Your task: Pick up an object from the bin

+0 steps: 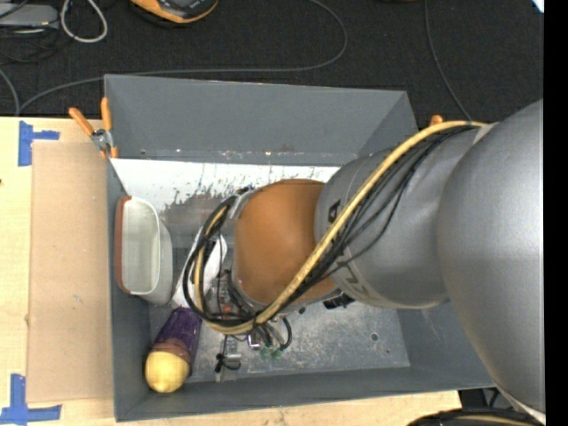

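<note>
My gripper shows as a small metal part below the orange wrist cover, low over the bin's front floor, left of centre. Just to its left lies a purple cylinder with a rounded yellow end, pointing toward the front left corner and a short way from the gripper. Farther back along the left wall rests a white oblong dish with an orange rim.
The arm, its orange cover and its cable loops hang over the middle and right of the bin and hide the floor beneath. Scuffed bare floor shows at the front right and behind the cover.
</note>
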